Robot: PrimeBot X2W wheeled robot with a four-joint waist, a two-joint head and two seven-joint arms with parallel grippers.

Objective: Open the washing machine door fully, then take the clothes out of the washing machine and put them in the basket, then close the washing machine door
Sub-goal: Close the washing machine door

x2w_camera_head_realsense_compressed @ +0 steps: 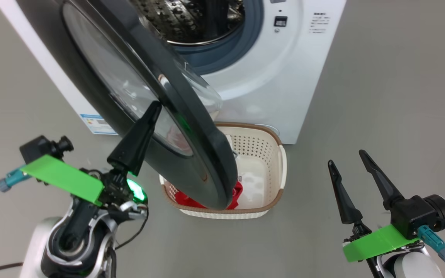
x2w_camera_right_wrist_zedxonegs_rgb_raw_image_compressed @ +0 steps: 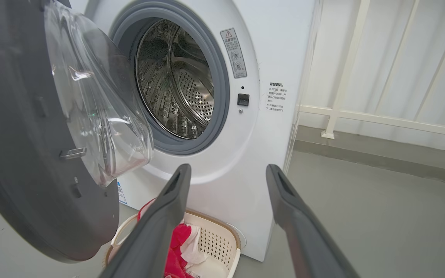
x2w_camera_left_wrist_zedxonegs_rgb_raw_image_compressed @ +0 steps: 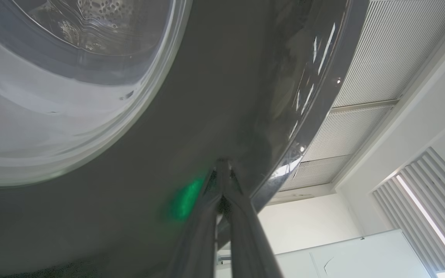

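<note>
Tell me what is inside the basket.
Red clothes with white trim lie in the basket; part of its floor is bare. The washing machine door overhangs one end in the head view, hiding what lies there.

The washing machine [x2w_camera_head_realsense_compressed: 269,77] is white, its door [x2w_camera_head_realsense_compressed: 191,127] rim glossy black. The basket [x2w_camera_head_realsense_compressed: 255,148] is perforated cream with a brown rim. The clothes [x2w_camera_head_realsense_compressed: 238,193] are red.

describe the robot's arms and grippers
Both the left gripper and right gripper have two long, tapering black fingers. Each wrist carries a bright green flat plate, a black camera block and a teal cable plug. Forearms are pale silver-white; a green light glows on the left wrist.
</note>
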